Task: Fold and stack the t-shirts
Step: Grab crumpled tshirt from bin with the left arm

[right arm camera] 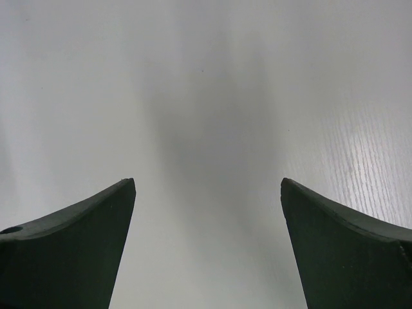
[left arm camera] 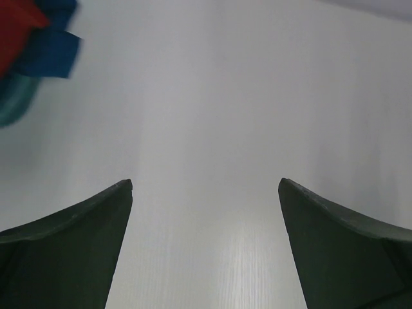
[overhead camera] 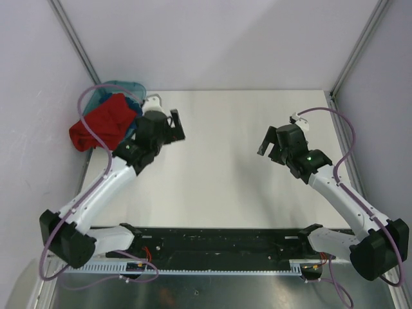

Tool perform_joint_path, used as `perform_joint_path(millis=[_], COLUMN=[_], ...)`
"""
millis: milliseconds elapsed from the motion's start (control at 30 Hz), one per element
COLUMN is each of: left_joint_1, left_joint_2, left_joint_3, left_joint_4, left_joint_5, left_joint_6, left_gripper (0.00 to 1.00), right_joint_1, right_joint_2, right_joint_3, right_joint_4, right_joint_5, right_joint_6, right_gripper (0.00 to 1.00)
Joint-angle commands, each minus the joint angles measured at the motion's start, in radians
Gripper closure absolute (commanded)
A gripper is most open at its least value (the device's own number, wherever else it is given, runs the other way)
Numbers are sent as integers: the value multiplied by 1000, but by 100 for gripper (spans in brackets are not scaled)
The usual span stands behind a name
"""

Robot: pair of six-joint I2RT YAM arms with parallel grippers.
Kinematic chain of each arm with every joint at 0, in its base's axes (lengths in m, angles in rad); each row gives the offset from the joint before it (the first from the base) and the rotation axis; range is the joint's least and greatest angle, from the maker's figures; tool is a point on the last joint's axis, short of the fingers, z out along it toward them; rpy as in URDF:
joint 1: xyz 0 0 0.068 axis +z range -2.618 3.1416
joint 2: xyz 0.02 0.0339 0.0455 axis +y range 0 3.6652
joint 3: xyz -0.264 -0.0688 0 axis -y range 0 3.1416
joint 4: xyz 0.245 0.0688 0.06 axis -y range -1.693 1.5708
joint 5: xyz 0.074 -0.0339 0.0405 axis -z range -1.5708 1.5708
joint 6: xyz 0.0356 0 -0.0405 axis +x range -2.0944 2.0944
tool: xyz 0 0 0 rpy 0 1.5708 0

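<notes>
The t-shirts (overhead camera: 103, 123), red uppermost, are heaped in and over the teal tub (overhead camera: 125, 87) at the far left corner of the desk (overhead camera: 219, 174). The left pincer (left arm camera: 206, 187) and the right pincer (right arm camera: 208, 185) are held with jaws apart above the desk.

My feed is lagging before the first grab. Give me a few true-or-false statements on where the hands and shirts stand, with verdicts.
1. The left hand and right hand are both open and hold nothing. True.
2. The red t-shirt lies spread flat mid-table. False: it is bunched at the teal tub in the far left corner.
3. The left hand is nearer the tub than the right hand. True.
4. The right hand grips the blue t-shirt. False: that shirt sits at the tub, beside the red one.
</notes>
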Motion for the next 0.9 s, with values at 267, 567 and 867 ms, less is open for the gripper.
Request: perform_joint_path(millis=[267, 567, 867], left_joint_1=[473, 646, 697], left_joint_2=[380, 631, 801], left_joint_3=[302, 500, 575], left_joint_4=[127, 136, 136], left_joint_5=[-56, -96, -111], left_joint_6=[1, -14, -127], left_gripper=[2, 1, 5], right_joint_1=[-8, -16, -19], right_joint_2=[19, 91, 123], right_joint_3=[39, 39, 38], right_joint_4=[52, 107, 100], right_joint_5=[-40, -130, -158], right_joint_6=[-44, -94, -130], right_gripper=[1, 1, 1])
